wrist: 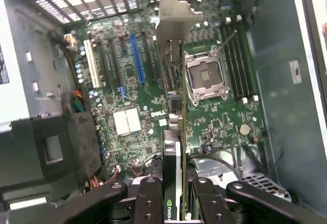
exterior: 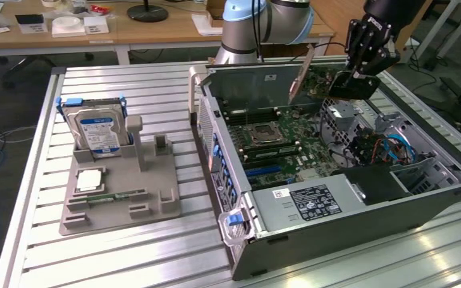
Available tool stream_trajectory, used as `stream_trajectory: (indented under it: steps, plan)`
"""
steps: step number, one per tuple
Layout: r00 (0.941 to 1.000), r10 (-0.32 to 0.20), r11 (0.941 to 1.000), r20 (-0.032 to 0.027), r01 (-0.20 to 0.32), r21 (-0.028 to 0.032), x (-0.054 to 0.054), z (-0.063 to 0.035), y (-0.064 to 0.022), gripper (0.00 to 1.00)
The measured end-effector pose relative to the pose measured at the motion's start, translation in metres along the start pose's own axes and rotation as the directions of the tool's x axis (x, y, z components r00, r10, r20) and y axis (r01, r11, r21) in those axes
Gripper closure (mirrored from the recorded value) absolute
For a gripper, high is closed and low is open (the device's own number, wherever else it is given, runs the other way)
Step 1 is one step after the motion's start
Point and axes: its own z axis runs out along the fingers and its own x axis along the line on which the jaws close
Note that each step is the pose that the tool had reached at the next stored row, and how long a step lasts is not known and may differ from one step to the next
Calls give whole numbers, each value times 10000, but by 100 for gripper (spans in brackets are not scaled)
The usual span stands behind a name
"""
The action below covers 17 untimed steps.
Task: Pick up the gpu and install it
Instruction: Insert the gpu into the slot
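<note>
Tool (wrist: 176, 203) clamps gpu (wrist: 172, 147) edge-on, bracket leading, likely to meet slots; hangs over computer case (exterior: 359, 228) motherboard (wrist: 127, 96), 2 o'clock of CPU socket (exterior: 263, 132), exterior view.

On the slatted counter (exterior: 134, 84), a grey fixture tray (exterior: 158, 180) sits toward the edge at the exterior view's left. I see a hard drive (exterior: 98, 129) with a blue label standing upright at the tray's far end. A RAM stick (exterior: 112, 196) lies flat nearer, with a silver square chip (exterior: 90, 179) just beside it. An open computer case (exterior: 359, 234) lies alongside, showing its motherboard (wrist: 138, 147), CPU socket (wrist: 204, 75) and power supply (exterior: 311, 201).
</note>
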Motion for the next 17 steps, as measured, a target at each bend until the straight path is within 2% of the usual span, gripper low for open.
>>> stream_trajectory:
  steps: [4, 8, 9, 13, 15, 16, 17]
  plan:
    - [9987, -501, 9987, -30, 501, -4, 0, 1, 0, 73]
    - [9981, -614, 9981, -34, 614, -4, 0, 2, 0, 73]
    - [9978, -659, 9978, -33, 659, 13, 0, 3, -1, 73]
    - [9962, -872, 9961, 3, 872, 138, 0, 8, -1, 73]
    - [9954, -958, 9952, 25, 957, 224, 0, 11, 0, 73]
    - [9947, -1022, 9942, 49, 1020, 330, 1, 15, 4, 73]
    - [9944, -1051, 9938, 62, 1048, 383, 2, 17, 6, 73]
